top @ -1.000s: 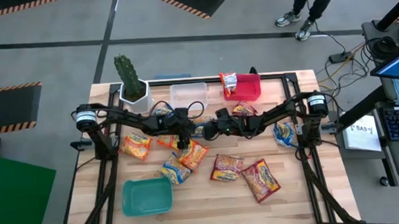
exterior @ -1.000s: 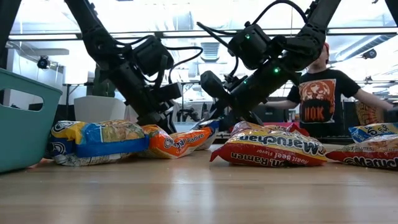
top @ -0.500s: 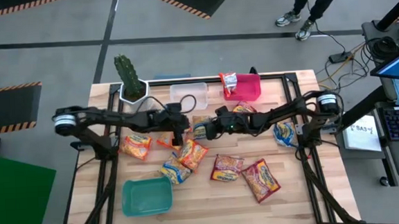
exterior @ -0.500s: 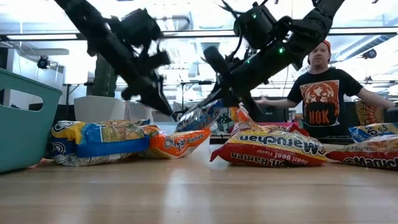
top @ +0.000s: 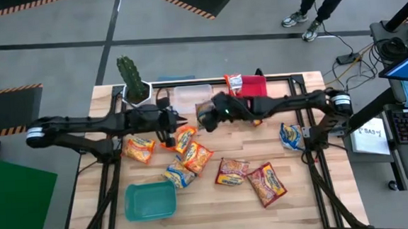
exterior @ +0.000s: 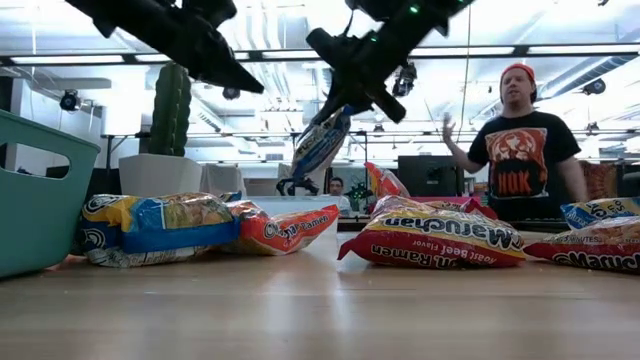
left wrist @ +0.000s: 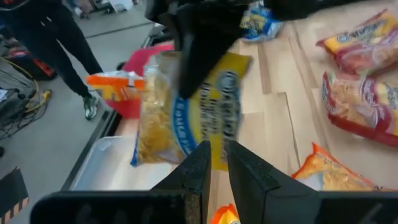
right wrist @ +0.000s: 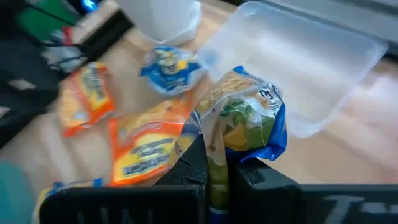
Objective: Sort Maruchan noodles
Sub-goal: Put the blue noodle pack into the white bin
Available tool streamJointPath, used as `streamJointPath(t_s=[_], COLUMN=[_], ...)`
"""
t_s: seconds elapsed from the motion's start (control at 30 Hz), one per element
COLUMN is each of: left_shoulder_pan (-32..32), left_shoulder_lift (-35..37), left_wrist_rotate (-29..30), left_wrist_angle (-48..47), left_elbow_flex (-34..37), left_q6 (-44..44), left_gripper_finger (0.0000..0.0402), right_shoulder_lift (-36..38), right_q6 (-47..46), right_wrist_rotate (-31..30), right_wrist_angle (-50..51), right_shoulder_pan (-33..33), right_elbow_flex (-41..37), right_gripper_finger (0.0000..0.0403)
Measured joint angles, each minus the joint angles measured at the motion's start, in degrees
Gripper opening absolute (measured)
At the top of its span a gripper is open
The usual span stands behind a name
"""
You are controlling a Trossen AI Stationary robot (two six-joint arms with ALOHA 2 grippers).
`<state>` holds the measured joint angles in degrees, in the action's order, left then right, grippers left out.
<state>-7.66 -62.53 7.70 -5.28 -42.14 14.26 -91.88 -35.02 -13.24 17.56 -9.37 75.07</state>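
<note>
Maruchan packets lie flat across the table: orange ones [top: 139,148] [top: 197,157], red ones [top: 231,171] [top: 266,184], blue ones [top: 178,174] [top: 290,136]. My right gripper [top: 211,114] is shut on one blue-white packet [exterior: 322,145], high above the table beside the clear bin [top: 192,96]. My left gripper [top: 176,122] is shut and empty. It hovers raised just left of that packet, above an orange packet [top: 184,137]. My right gripper pinches the blue-white packet by one end [right wrist: 216,152] between its two fingers, coming slanting down from the table's right. The packet is lifted clear and hangs tilted below the fingers, its free end [exterior: 305,172] lowest.
A teal bin [top: 150,201] stands near the front left. A red bin [top: 252,89] at the far edge has an orange packet [top: 234,81] on its rim. A potted cactus [top: 134,80] is at the far left. A person [exterior: 515,140] stands beyond the table.
My right gripper has lifted the blue-white packet off the table and carried it up and toward the far edge, near the clear bin. My left gripper has risen from the orange packets and drawn back toward the far edge.
</note>
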Motion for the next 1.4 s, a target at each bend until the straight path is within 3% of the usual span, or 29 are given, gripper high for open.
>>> streamJointPath(t_s=[0.27, 0.47, 0.67, 0.83, 1.17, 1.4], left_shoulder_pan=[0.0, 0.0, 0.0, 0.0, 0.0, 0.0], left_shoulder_lift=[4.4, 4.9, 4.6, 4.6, 4.6, 4.6], left_wrist_rotate=[0.1, 0.2, 0.2, 0.2, 0.2, 0.2], left_wrist_angle=[-0.8, -0.9, -1.4, -1.4, -1.4, -1.4], left_elbow_flex=[2.1, 2.2, 2.2, 2.2, 2.2, 2.2], left_q6=[0.6, 0.6, 1.1, 1.2, 1.3, 1.3], left_gripper_finger=[0.0037, 0.0037, 0.0037, 0.0037, 0.0037, 0.0037], right_shoulder_lift=[-6.9, -13.7, -21.0, -27.3, -33.2, -33.4], right_q6=[5.4, 6.6, 7.5, 9.3, 11.2, 11.6], right_wrist_rotate=[3.1, 12.0, 15.1, 13.6, 12.1, 4.2], right_wrist_angle=[18.3, 22.7, 28.3, 36.8, 38.0, 41.1], right_shoulder_pan=[-9.3, -15.8, -18.8, -19.2, -19.1, -19.0], right_elbow_flex=[19.3, 27.4, 34.0, 41.4, 47.1, 46.8], right_gripper_finger=[0.0013, 0.0013, 0.0013, 0.0013, 0.0014, 0.0073])
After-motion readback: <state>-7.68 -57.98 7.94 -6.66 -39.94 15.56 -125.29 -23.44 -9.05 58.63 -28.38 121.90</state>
